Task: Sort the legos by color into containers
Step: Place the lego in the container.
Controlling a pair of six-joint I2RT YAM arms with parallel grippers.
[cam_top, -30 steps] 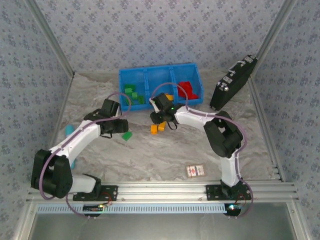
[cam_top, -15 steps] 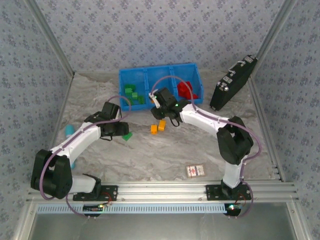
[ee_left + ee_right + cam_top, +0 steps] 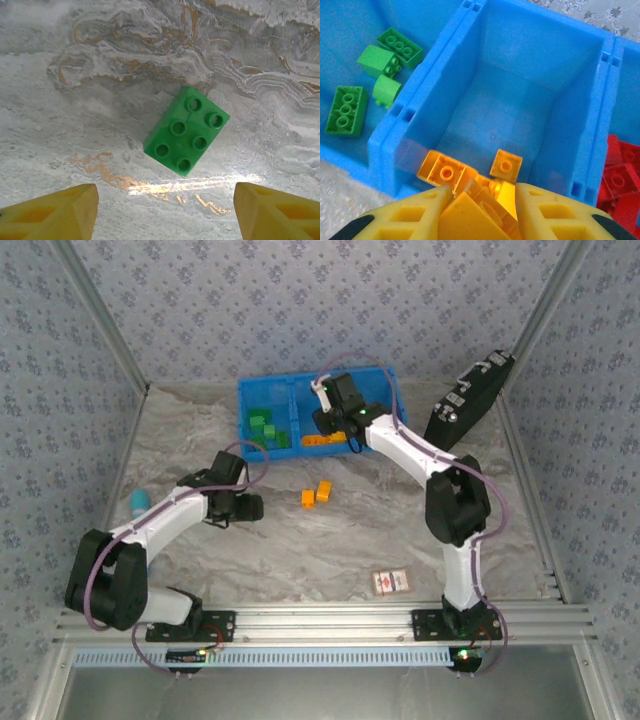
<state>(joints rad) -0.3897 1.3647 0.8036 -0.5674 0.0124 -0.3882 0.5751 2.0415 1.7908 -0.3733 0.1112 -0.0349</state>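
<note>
The blue tray (image 3: 390, 390) stands at the back. My right gripper (image 3: 334, 427) hangs over its middle compartment (image 3: 520, 100), shut on an orange-yellow brick (image 3: 475, 212). Below it lie more orange bricks (image 3: 442, 170). Green bricks (image 3: 345, 110) fill the left compartment and red bricks (image 3: 620, 180) the right. Two orange bricks (image 3: 315, 494) rest on the table. My left gripper (image 3: 245, 507) hovers open over a green brick (image 3: 186, 131) on the table, which lies just ahead of its fingertips (image 3: 60, 212).
A black device (image 3: 468, 405) leans at the back right. A red-and-white card (image 3: 391, 582) lies near the front edge. A light blue stick (image 3: 138, 502) sits at the left beside my left arm.
My right gripper has carried the orange-yellow brick from the table up over the tray's middle compartment. My left gripper has shifted slightly and now covers the green brick from above.
</note>
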